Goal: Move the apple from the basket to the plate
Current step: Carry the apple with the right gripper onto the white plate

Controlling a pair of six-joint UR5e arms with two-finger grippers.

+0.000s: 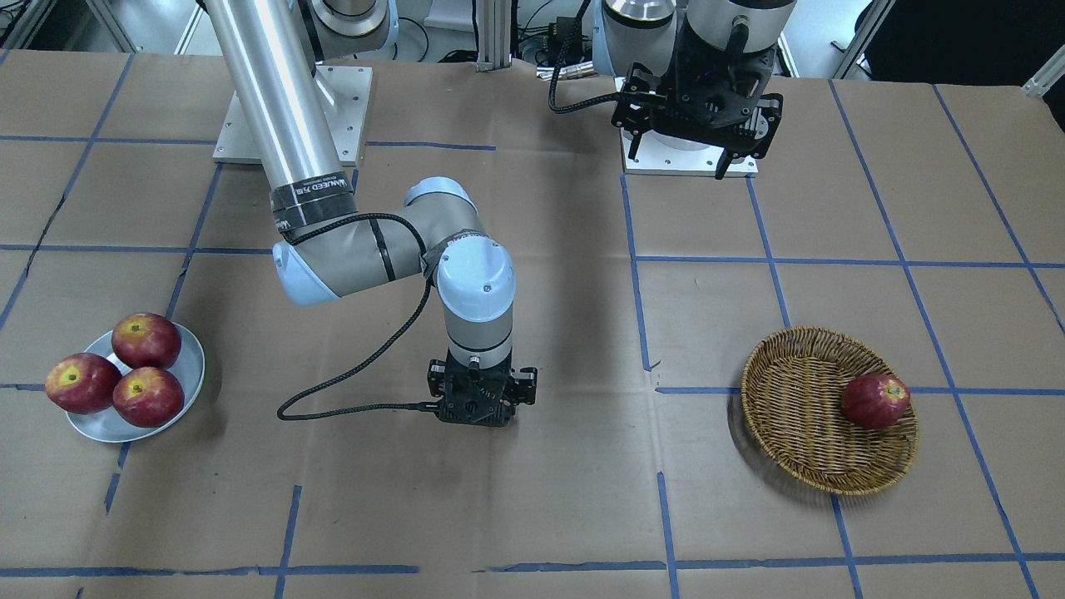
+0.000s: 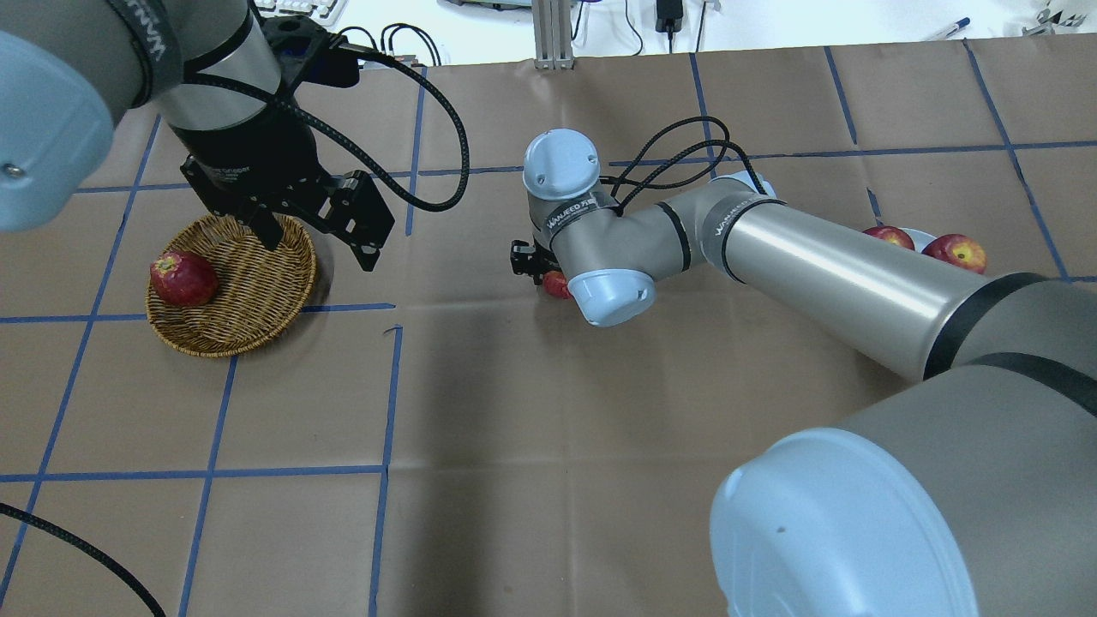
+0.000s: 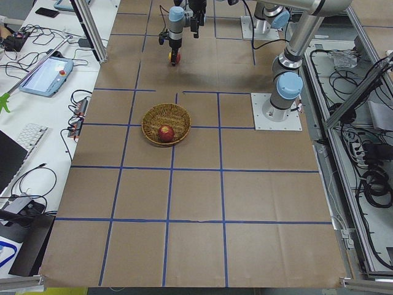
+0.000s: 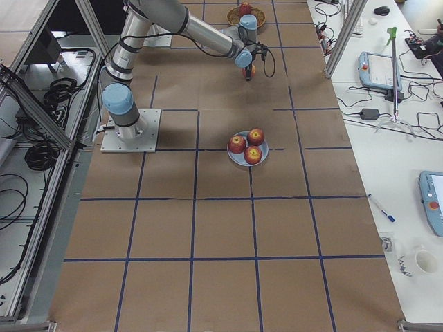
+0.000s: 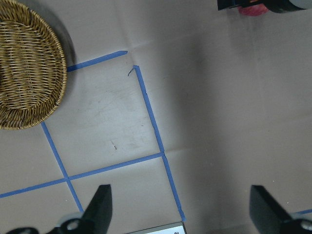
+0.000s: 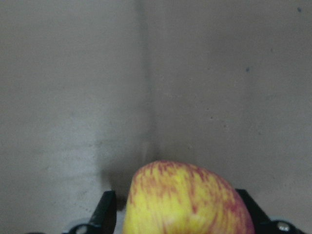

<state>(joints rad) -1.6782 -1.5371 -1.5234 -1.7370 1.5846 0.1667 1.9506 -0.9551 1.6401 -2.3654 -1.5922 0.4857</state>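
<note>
My right gripper (image 1: 481, 413) is starting to close around the apple (image 6: 187, 200), pale yellow streaked with red, between both fingers (image 6: 105, 210). The apple still rests on the middle of the table, between basket and plate. The apple also shows in the overhead view (image 2: 557, 284) and at the top of the left wrist view (image 5: 253, 9). The wicker basket (image 1: 790, 399) holds one dark red apple (image 1: 874, 400). The silvery plate (image 1: 190, 359) carries three red apples. My left gripper (image 2: 319, 244) is open and empty, raised beside the basket (image 2: 248, 283).
Brown paper with blue tape lines covers the table. My right arm's forearm (image 2: 814, 274) stretches across from the plate side. The three apples (image 1: 146, 340) fill most of the plate. The arm bases (image 1: 691, 158) stand at the robot's edge.
</note>
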